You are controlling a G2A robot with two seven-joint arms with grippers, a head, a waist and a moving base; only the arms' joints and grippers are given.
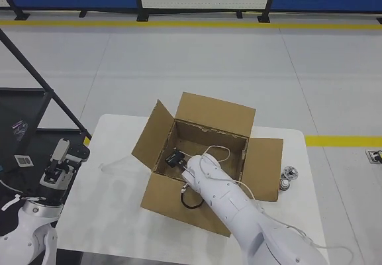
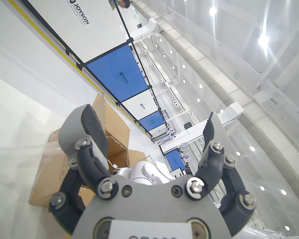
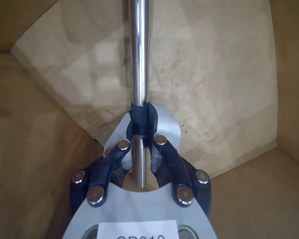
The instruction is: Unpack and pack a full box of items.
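**Desk:** What have you got closest in?

**Me:** On the right wrist feed, the right gripper is clenched on a polished metal rod. I can see both black pads squeezed against it. The rod passes between the fingers toward the palm and runs on ahead of them. I can't see its far end.

**Desk:** And where is that?

**Me:** Down inside the cardboard box. I've got brown floor under the rod and brown walls on all sides. From the top camera, my right arm goes over the near wall and into the opening. All four flaps are folded outward.

**Desk:** The box itself?

**Me:** It sits on the white table, toward the middle and turned at a slight angle. A small shiny round object stands on the table just beside the right-hand flap, apart from it.

**Desk:** Your other arm?

**Me:** The left gripper is spread wide with nothing between its fingers, and it's aimed up toward the ceiling. From above I see it off the table's left edge, well apart from the box.

**Desk:** Beyond that?

**Me:** Pale floor, with a yellow line running across the far side.
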